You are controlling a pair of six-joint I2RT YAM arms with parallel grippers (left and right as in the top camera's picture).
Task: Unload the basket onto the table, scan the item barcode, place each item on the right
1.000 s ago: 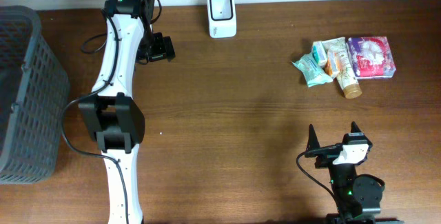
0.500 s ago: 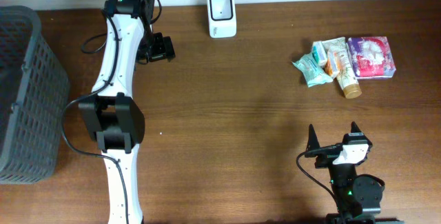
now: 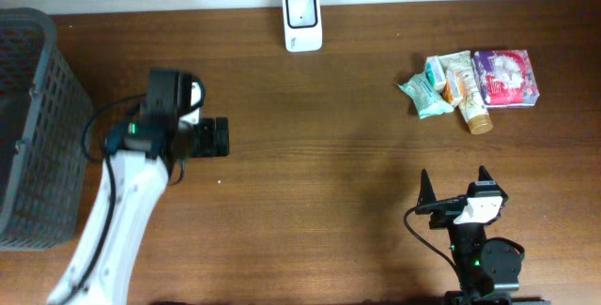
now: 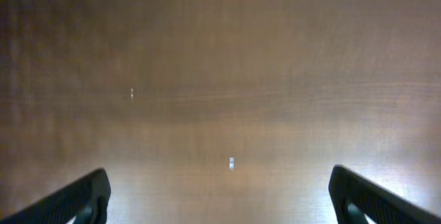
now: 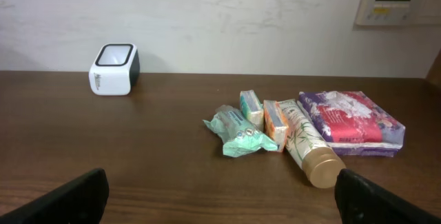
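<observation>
The white barcode scanner [image 3: 301,21] stands at the table's back edge, also in the right wrist view [image 5: 114,69]. A pile of items lies at the back right: a teal packet [image 3: 424,97] [image 5: 238,131], a tube with a gold cap [image 3: 472,108] [image 5: 310,148] and a purple-and-red pack [image 3: 507,77] [image 5: 351,122]. My left gripper [image 3: 220,138] [image 4: 220,200] hangs open over bare wood at the left, far from the items. My right gripper [image 3: 454,183] [image 5: 220,196] stands open near the front edge, facing the pile, with nothing between its fingers.
A dark grey mesh basket [image 3: 33,127] fills the far left of the table. Two small boxes [image 5: 275,124] lie between the teal packet and the tube. A wall rises right behind the scanner.
My left arm has swung back from the rear of the table, near the scanner, to the left middle; its gripper now sits nearer the front. The right arm has not moved.
</observation>
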